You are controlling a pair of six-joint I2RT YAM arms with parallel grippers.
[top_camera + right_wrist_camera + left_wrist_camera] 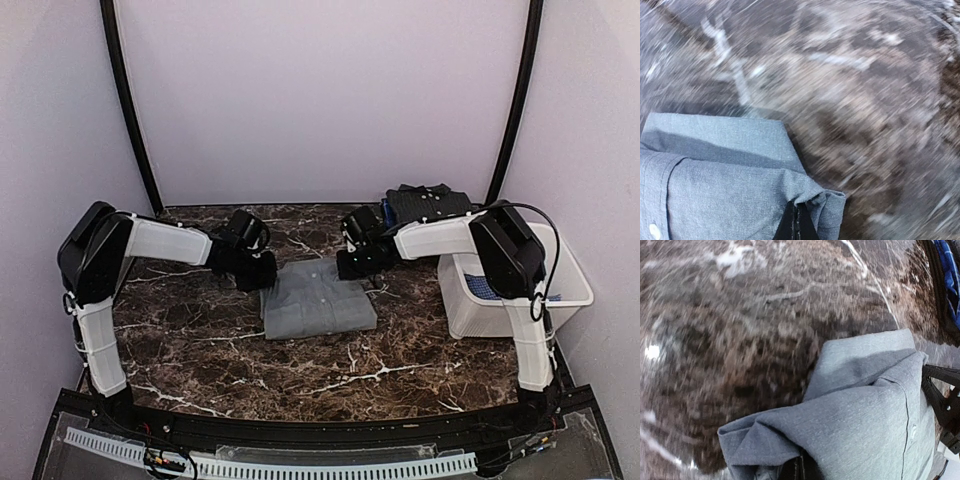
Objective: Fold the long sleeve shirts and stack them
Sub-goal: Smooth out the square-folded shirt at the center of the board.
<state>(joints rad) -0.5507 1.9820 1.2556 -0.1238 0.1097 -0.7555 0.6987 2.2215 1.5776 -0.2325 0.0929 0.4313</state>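
Bunched grey shirt [865, 415] cloth fills the bottom of both wrist views, its far corners pinched in the tightly closed fingers of the left claw [800, 469] and the right claw [796, 225]. Seen from above, it lies folded in a rough rectangle at the middle of the dark marble table [200, 350]. At the back right a folded dark shirt [428, 203] sits beside the white tub [565, 285], which holds a blue dotted shirt [482, 287].

No legible text, labels or signs.
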